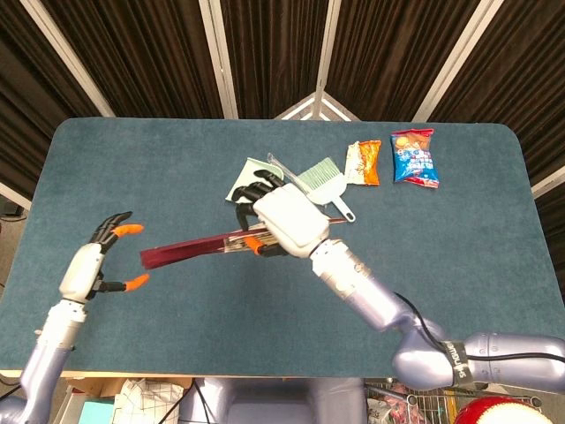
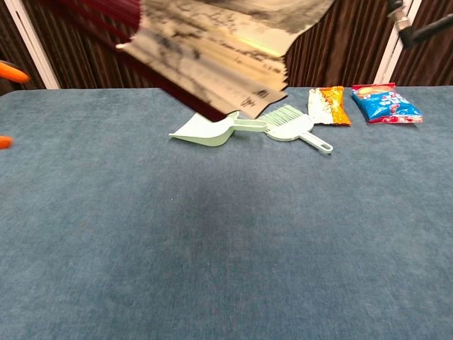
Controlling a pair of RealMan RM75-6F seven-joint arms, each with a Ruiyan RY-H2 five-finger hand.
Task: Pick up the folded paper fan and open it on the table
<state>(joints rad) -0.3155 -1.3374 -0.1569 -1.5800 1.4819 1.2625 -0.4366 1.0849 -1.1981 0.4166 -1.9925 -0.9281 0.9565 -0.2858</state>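
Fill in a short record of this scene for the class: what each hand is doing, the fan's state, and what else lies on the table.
right hand: holds the paper fan above the table
left hand: holds nothing, fingers spread, near the fan's red end
fan state: lifted, partly spread in the chest view
also on table: green dustpan, green brush, orange snack packet, blue snack packet

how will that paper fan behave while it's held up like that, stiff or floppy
Probably stiff along its length: the paper fan juts straight out of the right robot hand without sagging. The pleated paper seen in the chest view looks thin, so likely light and easy to tear.
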